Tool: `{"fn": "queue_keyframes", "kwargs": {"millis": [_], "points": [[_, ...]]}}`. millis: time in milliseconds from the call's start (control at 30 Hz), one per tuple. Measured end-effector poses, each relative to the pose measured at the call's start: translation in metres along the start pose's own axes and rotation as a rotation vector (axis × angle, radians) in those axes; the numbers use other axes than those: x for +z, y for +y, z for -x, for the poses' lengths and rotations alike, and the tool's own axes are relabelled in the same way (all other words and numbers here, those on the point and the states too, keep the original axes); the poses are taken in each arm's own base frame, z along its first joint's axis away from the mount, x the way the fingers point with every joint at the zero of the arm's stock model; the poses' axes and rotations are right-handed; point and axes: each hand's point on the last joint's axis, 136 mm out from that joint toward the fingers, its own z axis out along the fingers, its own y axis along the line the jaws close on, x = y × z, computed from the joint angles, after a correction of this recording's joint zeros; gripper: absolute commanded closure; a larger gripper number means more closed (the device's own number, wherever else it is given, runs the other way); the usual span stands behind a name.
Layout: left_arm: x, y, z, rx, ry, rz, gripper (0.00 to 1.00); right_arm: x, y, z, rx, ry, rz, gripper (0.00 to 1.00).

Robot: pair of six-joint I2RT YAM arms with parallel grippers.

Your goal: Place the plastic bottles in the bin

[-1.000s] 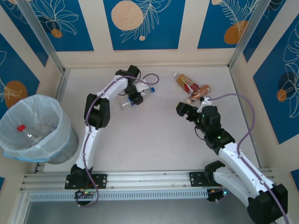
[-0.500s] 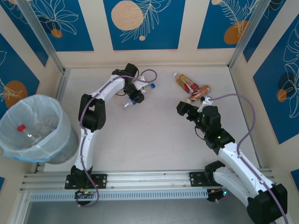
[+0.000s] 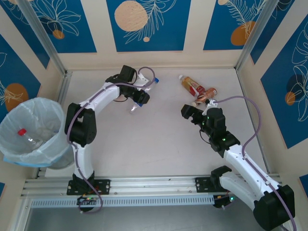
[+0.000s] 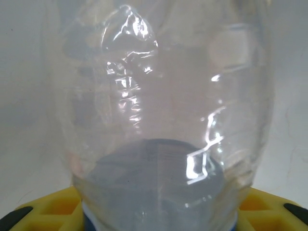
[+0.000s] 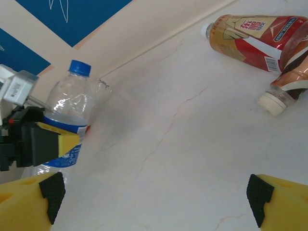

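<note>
My left gripper (image 3: 139,98) is shut on a clear plastic bottle (image 3: 143,95) with a blue cap and blue label, gripping it round the middle at the back of the table. That bottle (image 4: 163,120) looms close in the left wrist view, and the right wrist view shows it (image 5: 67,115) standing nearly upright between yellow fingers (image 5: 54,142). Two more bottles lie at the back right: an amber one with a red label (image 3: 191,85) (image 5: 255,36) and a brown one with a white cap (image 3: 207,95) (image 5: 288,82). My right gripper (image 3: 188,114) (image 5: 154,192) is open over bare table. The bin (image 3: 54,120) stands far left.
A red-capped bottle (image 3: 24,135) lies inside the bag-lined bin, which sits beyond the table's left edge. Blue and cream walls and metal posts close in the back and sides. Open tabletop (image 3: 154,139) lies between the arms.
My left arm's elbow has swung to the left and the held bottle has turned, its capped end now pointing further back. The right arm has not moved.
</note>
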Motion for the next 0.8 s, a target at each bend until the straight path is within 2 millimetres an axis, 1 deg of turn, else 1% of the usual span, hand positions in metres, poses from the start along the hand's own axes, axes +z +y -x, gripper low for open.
{"fn": "queue_keyframes", "kwargs": {"millis": [133,300,400,600,700,800], "points": [[-0.014,-0.01,0.001,-0.034,-0.055,-0.012,0.52,0.004,0.003,-0.005,-0.012,0.024,0.018,0.01],[-0.035,-0.023,0.005,-0.066,-0.119,-0.028,0.53,0.014,0.003,-0.016,-0.009,0.082,0.029,0.01],[-0.048,-0.029,0.008,-0.084,-0.154,-0.026,0.53,0.019,0.008,-0.018,0.0,0.111,0.041,0.01],[-0.067,-0.037,0.008,-0.124,-0.196,-0.02,0.53,0.025,0.022,-0.016,0.018,0.133,0.088,0.01],[-0.076,-0.04,0.005,-0.144,-0.212,-0.01,0.53,0.029,0.024,-0.021,0.028,0.159,0.101,0.01],[-0.089,-0.042,0.004,-0.162,-0.233,0.012,0.53,0.033,0.027,-0.027,0.033,0.188,0.111,0.01]]}}
